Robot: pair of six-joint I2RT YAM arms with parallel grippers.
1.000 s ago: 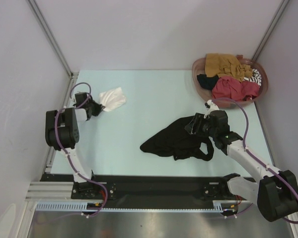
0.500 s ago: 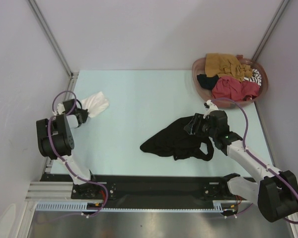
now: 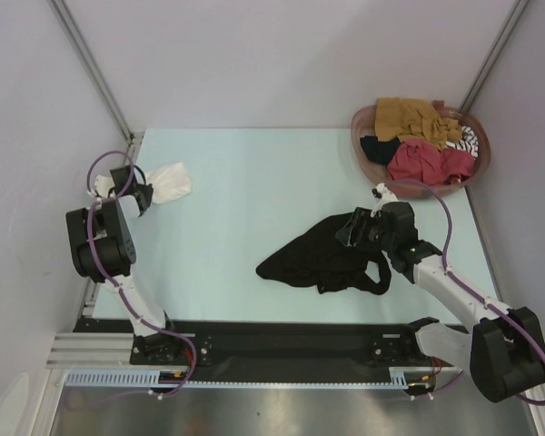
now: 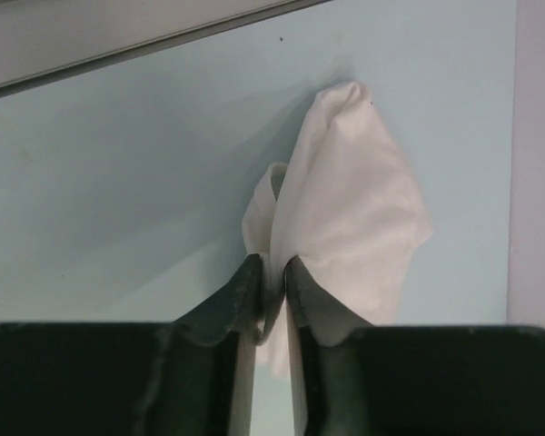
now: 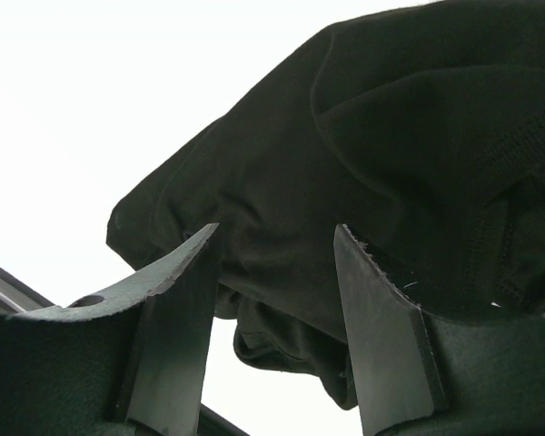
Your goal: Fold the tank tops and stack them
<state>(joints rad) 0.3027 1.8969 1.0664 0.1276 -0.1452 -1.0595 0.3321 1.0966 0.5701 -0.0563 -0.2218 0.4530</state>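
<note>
A small white tank top (image 3: 168, 182) (image 4: 345, 209) lies bunched near the table's far left corner. My left gripper (image 3: 145, 195) (image 4: 272, 272) is shut on a fold at its near edge, jaws almost touching. A larger black tank top (image 3: 313, 259) (image 5: 391, 136) lies crumpled mid-table. At its right edge my right gripper (image 3: 350, 227) (image 5: 277, 236) stands open, its fingers wide apart with black cloth showing in the gap. More tank tops fill the basket: mustard-brown (image 3: 413, 118), red (image 3: 427, 163), striped (image 3: 468, 141).
The round reddish-brown basket (image 3: 363, 159) sits at the far right corner against the wall. A metal rail (image 3: 132, 150) and the left wall run close beside the left gripper. The black base bar (image 3: 291, 341) crosses the near edge.
The left arm has swung left toward the wall, dragging the white tank top with it into the far left corner. The right arm and the black tank top have stayed put.
</note>
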